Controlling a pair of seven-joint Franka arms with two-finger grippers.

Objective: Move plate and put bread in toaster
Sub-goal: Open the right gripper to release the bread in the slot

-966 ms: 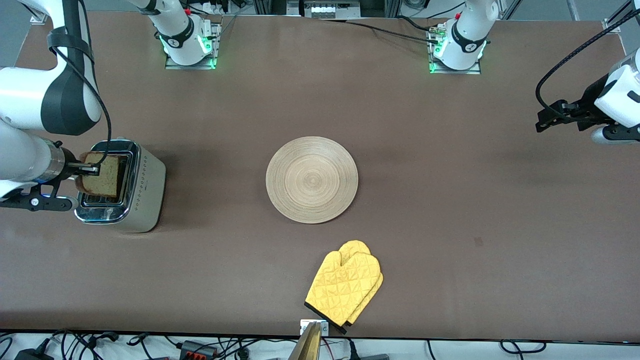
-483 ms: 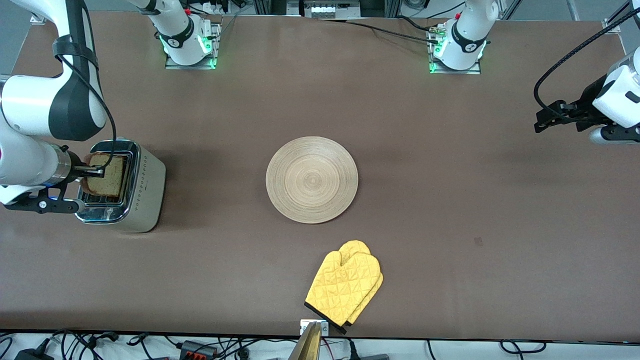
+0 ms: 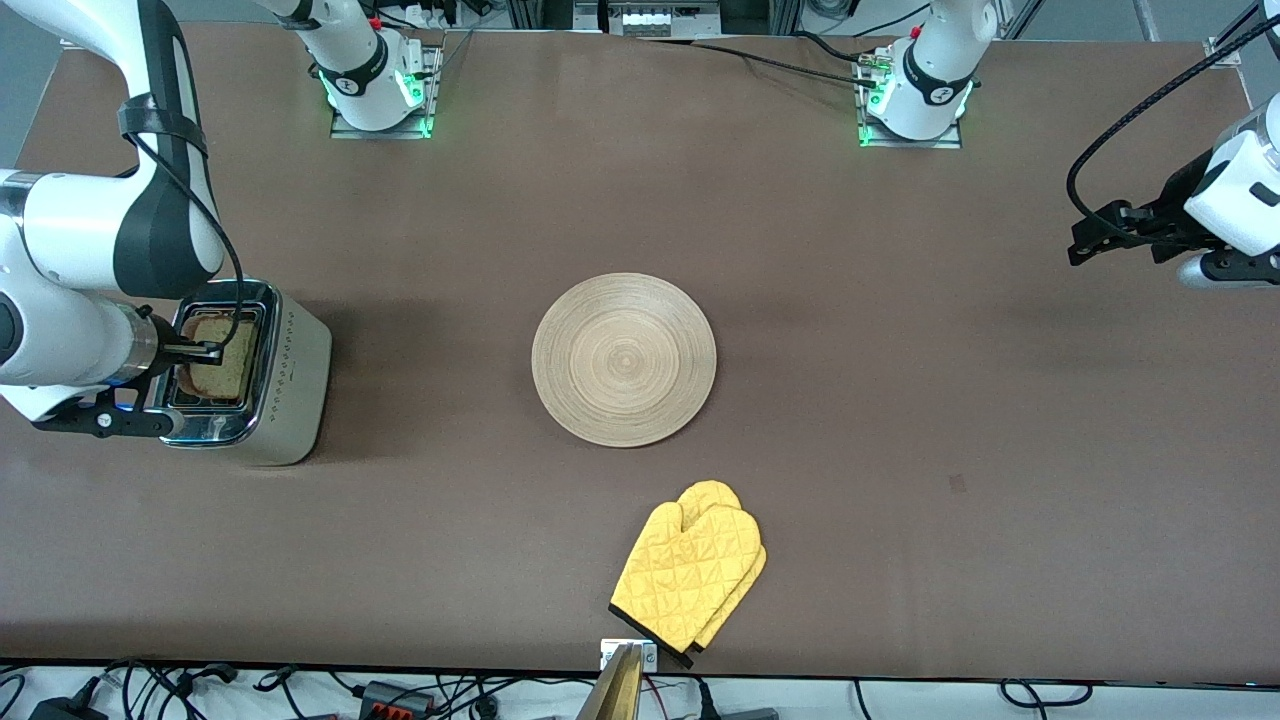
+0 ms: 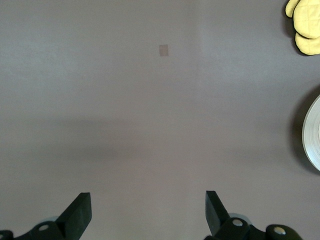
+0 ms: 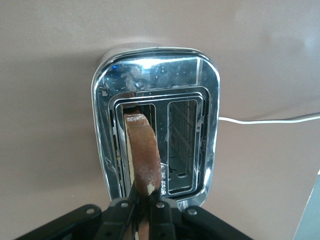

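Observation:
The toaster (image 3: 290, 400) (image 5: 155, 65) stands at the right arm's end of the table. My right gripper (image 3: 205, 352) (image 5: 146, 197) hangs over its chrome top, shut on the upper crust of the bread (image 3: 225, 368) (image 5: 142, 155). The slice stands on edge, its lower part down inside one slot, and the other slot is empty. The plate (image 3: 624, 358) (image 4: 314, 135) lies flat in the middle of the table with nothing on it. My left gripper (image 3: 1088, 243) (image 4: 147, 205) hangs open and empty over bare table at the left arm's end.
A yellow oven mitt (image 3: 690, 575) (image 4: 306, 25) lies nearer the front camera than the plate, close to the table's edge. The toaster's white cord (image 5: 270, 120) trails across the table. A small mark (image 3: 957, 484) shows on the tabletop.
My right gripper has come down with the bread, and the slice has sunk from above the toaster into a slot. The left arm has hardly moved.

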